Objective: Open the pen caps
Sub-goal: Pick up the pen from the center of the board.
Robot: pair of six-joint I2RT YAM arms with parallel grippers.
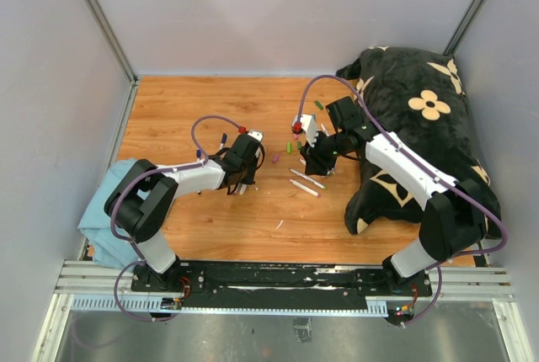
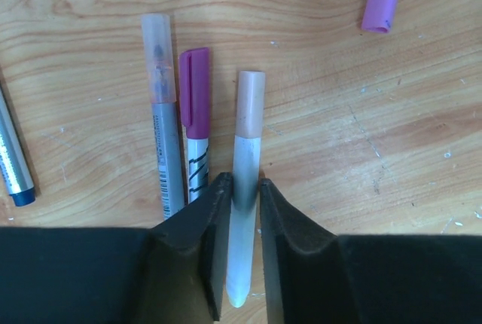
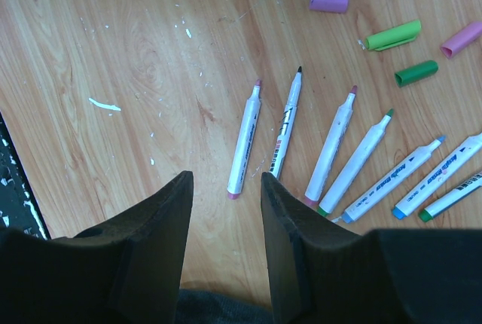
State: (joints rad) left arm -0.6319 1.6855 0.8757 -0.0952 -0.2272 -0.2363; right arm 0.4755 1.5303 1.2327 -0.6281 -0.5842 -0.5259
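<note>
No wording is coming through clearly enough to read. In the right wrist view, blue lettering is running along the white barrel of the blue-tipped pen (image 3: 395, 179) at four o'clock, blurring beyond reading. Red and black print is showing on the black-tipped pen (image 3: 286, 122) near centre, also illegible. In the left wrist view, fine dark print is running down the grey pen (image 2: 167, 158) at nine o'clock, and black strokes are marking the barrel under the purple cap (image 2: 193, 87).

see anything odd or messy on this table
Small white flecks litter the wooden table beside the uncapped pens, like chipped debris. A bulky black floral cushion also crowds its right side.
</note>
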